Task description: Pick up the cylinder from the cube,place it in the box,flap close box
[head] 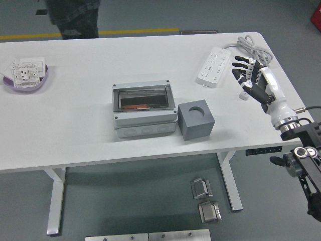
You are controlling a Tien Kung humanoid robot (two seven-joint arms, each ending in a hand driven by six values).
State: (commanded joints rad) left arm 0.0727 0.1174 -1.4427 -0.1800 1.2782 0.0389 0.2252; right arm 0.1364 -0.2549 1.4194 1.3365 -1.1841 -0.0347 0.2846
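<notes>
A grey box [145, 110] stands mid-table with its clear flap lying shut over it. Through the flap I see a reddish cylinder [136, 106] lying inside. Right beside the box sits a dark grey cube [196, 119] whose round top hole holds nothing. My right hand [251, 78] hovers over the table's right side, well apart from cube and box, fingers spread and holding nothing. My left arm is out of view. A person stands at the far left, behind the table, hands off it.
A white power strip [217, 67] with its cable [253, 50] lies at the back right, just left of my right hand. A purple dish [7, 81] holding white wall sockets sits at the far left edge. Metal parts lie on the floor below.
</notes>
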